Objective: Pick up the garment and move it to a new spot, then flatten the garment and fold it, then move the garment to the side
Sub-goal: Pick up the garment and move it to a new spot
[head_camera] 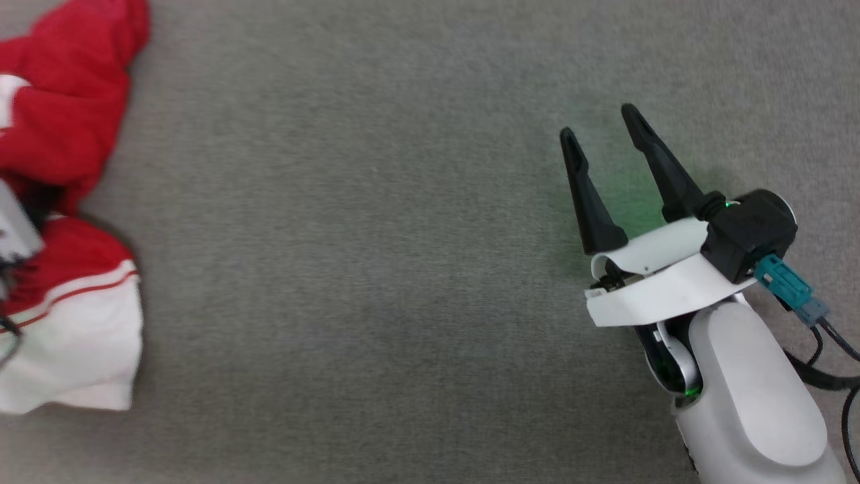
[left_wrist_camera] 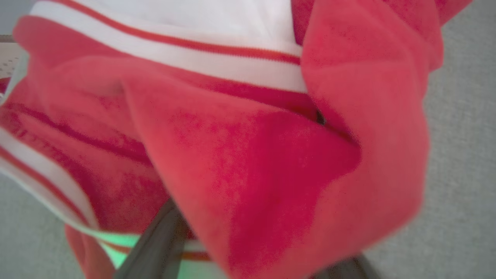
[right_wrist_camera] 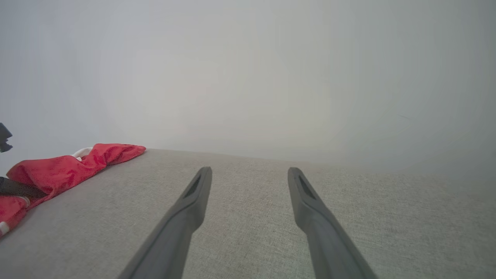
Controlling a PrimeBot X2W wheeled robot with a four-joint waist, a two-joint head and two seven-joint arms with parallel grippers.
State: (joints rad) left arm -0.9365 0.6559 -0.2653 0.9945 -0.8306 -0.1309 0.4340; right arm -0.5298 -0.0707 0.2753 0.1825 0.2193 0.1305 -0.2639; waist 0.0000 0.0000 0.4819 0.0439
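Garment (head_camera: 60, 121) far left on the surface (head_camera: 369, 269), right arm (head_camera: 746, 376) lower right.

The right gripper (head_camera: 598, 121) has two long matt black fingers (head_camera: 591, 202), broad at the root and tapering to blunt tips. Seen from its own wrist they look dark grey, with a shallow slot near each tip. Behind them sit two curved white shell bands (head_camera: 662, 286) and, toward three o'clock, a boxy black camera housing (head_camera: 749, 235). A teal connector (head_camera: 781, 281) with a grey plug (head_camera: 814, 310) leaves it toward four o'clock, trailing black cables (head_camera: 823, 378). The forearm (head_camera: 746, 396) is smooth, rounded and white, with a green-lit ring (head_camera: 685, 388) at its joint. The left arm's fingers (left_wrist_camera: 155, 248) show as blurred dark grey.
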